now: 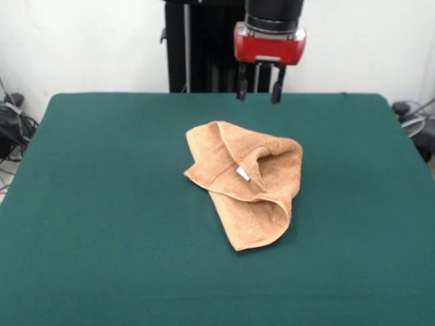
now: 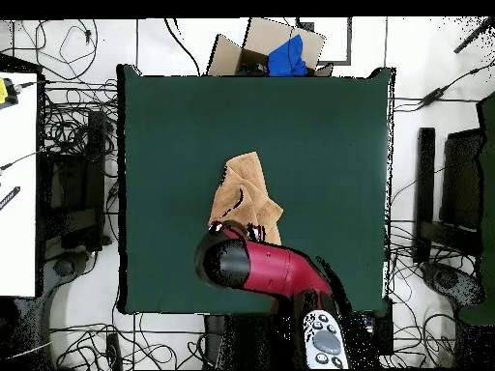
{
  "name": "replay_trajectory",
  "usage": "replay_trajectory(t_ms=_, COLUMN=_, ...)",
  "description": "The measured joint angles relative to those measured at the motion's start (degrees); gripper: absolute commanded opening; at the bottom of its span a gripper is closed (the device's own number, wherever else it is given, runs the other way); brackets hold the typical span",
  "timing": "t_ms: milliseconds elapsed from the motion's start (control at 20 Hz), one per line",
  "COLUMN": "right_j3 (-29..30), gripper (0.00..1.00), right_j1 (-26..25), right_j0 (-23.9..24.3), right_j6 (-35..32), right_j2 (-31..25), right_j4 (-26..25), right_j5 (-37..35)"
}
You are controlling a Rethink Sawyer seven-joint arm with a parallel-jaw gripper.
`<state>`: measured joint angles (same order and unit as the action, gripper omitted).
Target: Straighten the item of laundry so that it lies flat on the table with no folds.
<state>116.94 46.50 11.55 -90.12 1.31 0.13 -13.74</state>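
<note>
The orange-tan terry towel (image 1: 246, 178) lies crumpled near the middle of the green table (image 1: 102, 204), folded over itself, with a small white tag (image 1: 242, 174) showing on top. My gripper (image 1: 259, 90) hangs open and empty above the towel's near end, clear of it. In the overhead view the towel (image 2: 246, 195) lies just beyond my red arm (image 2: 266, 269), which covers the towel's near end.
The table (image 2: 319, 145) has wide bare cloth on all sides of the towel. A cardboard box with blue cloth (image 2: 280, 53) sits beyond the edge opposite my arm. Cables and equipment crowd the floor around the table.
</note>
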Motion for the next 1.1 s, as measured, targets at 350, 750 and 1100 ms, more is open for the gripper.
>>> replay_trajectory(t_ms=350, right_j3=-3.28, gripper=1.00, right_j1=-0.12, right_j0=0.07, right_j6=0.00, right_j2=0.00, right_j4=-0.02, right_j5=-1.32)
replay_trajectory(t_ms=750, right_j3=-8.36, gripper=1.00, right_j1=-2.18, right_j0=0.13, right_j6=0.00, right_j2=-0.01, right_j4=-0.05, right_j5=-3.89)
replay_trajectory(t_ms=1100, right_j3=-12.45, gripper=1.00, right_j1=-3.93, right_j0=0.01, right_j6=0.00, right_j2=-0.02, right_j4=-0.04, right_j5=-7.07)
